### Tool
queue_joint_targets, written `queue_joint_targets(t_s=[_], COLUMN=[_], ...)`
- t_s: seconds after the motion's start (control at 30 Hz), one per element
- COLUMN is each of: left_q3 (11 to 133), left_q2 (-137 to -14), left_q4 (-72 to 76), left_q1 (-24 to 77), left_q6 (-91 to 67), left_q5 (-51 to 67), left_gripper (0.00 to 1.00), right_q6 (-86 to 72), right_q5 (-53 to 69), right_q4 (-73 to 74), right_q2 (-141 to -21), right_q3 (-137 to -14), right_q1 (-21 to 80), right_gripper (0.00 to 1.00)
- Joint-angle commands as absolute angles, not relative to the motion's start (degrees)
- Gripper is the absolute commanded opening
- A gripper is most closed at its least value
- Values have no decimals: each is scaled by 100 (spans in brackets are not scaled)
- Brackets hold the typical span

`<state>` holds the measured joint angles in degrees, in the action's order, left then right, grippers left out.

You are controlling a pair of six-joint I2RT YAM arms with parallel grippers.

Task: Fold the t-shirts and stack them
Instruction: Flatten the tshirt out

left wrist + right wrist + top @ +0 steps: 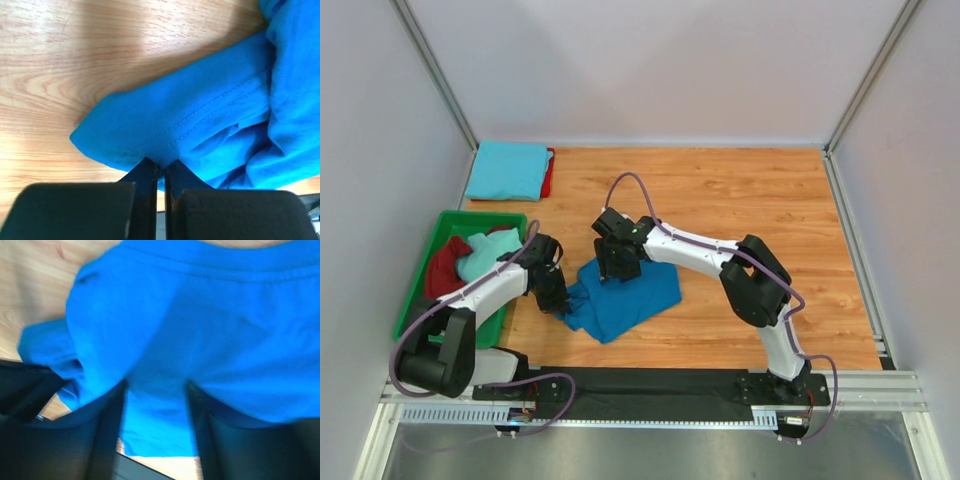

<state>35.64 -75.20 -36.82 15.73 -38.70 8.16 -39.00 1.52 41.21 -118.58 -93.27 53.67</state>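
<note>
Near the middle of the desk (pixel 740 200), slightly toward its left and near edge, the royal blue t-shirt (pixel 625 295) lies spread in a loose, rumpled patch on the wood. The left end effector (pixel 558 302) is at the shirt's left edge. In the left wrist view its fingers (pixel 150 180) are pressed together on a stitched fold of the blue cloth (pixel 210 115), which comes to a soft point just above the wood. The right end effector (pixel 616 272) is down on the far edge of the same shirt. In the blurred right wrist view its jaws stand apart around (pixel 156 390), with blue fabric (pixel 200 315) filling the gap and spreading away beyond the fingers. No pinch on the cloth shows there.

At the left side of the desk sits the green tray (pixel 470 216), holding the maroon t-shirt (pixel 442 268) and, bunched beside it, the pale aqua t-shirt (pixel 482 255). In the far left corner the sky blue t-shirt (pixel 508 168) lies folded on top of the red t-shirt (pixel 549 175). Only a strip of the red one shows, along the stack's right side.
</note>
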Motion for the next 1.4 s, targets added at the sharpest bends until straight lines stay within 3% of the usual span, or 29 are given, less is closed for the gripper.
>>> queue_joint_targets(t_s=[0.0,0.03,0.07,0.13,0.23,0.4,0.5,0.6,0.63,0.67,0.7,0.73,0.8,0.83,0.9,1.07,1.1,1.13,1.17,1.2,1.23,1.27,1.3,1.37], left_q3=[3524,3551,3594,3717,4173,6426,7574,7481,7271,6686,6349,6015,5328,5239,5256,5475,5493,5493,5458,5441,5423,5458,5493,5580], left_q2=[-7401,-7313,-7243,-6850,-6154,-5678,-5617,-5302,-5213,-5108,-4863,-4712,-4266,-4141,-3920,-4419,-4812,-5016,-5410,-5623,-5816,-6210,-6414,-6975], left_q4=[-3559,-3664,-3761,-3920,-4323,-5393,-5930,-6336,-6476,-6599,-6766,-6802,-6925,-6961,-6961,-6383,-6242,-6058,-5673,-5478,-5302,-5039,-4897,-4538], left_q1=[1573,1573,1573,1573,1573,1547,1547,1538,1547,1547,1538,1547,1538,1547,1547,1538,1547,1538,1555,1582,1669,1705,1731,1845], left_q6=[-3639,-3604,-3577,-3542,-3700,-3376,-3120,-3286,-3461,-3794,-3980,-4095,-4306,-4298,-4149,-3806,-3675,-3630,-3578,-3551,-3507,-3472,-3437,-3366], left_q5=[949,993,993,1124,1195,530,11,-193,-141,-54,191,306,378,352,325,623,963,1193,1578,1686,1740,1810,1950,2004], left_gripper=[0,0,0,0,0,0,0,0,0,0,11,57,98,100,100,84,81,71,69,67,58,54,53,53], right_q6=[-4122,-4122,-4131,-4175,-3921,-2684,-2479,-2706,-3012,-3197,-3443,-3976,-4366,-4533,-4895,-4905,-4652,-4510,-4213,-4036,-3886,-3719,-3570,-3086], right_q5=[62,9,-191,-464,-922,-1160,-968,-1246,-1292,-1318,-1318,-1257,-934,-906,-1097,-1485,-1520,-1529,-1521,-1268,-1066,-829,-313,-149], right_q4=[3945,4016,4086,4359,4464,5177,5063,5281,5387,5649,5869,6210,6441,6547,6758,6452,6355,6259,6075,5917,5750,5417,5223,5054], right_q2=[-12137,-12277,-12304,-12026,-11062,-9662,-8502,-7176,-6859,-6246,-5971,-5724,-4988,-4740,-4187,-4296,-4498,-5005,-5262,-5508,-5807,-6262,-6554,-7360], right_q3=[-9781,-9843,-9879,-9836,-9642,-10213,-9627,-8275,-7853,-6926,-6543,-6130,-5366,-5231,-4976,-4869,-4947,-5174,-5264,-5352,-5474,-5510,-5537,-5956], right_q1=[5423,5405,5370,5160,4844,4562,4281,3938,3850,3693,3639,3613,3612,3612,3612,3420,3306,3174,2816,2604,2375,1955,1795,1513], right_gripper=[48,38,13,0,0,1,0,0,6,23,48,85,95,100,100,99,96,87,77,64,45,37,34,45])
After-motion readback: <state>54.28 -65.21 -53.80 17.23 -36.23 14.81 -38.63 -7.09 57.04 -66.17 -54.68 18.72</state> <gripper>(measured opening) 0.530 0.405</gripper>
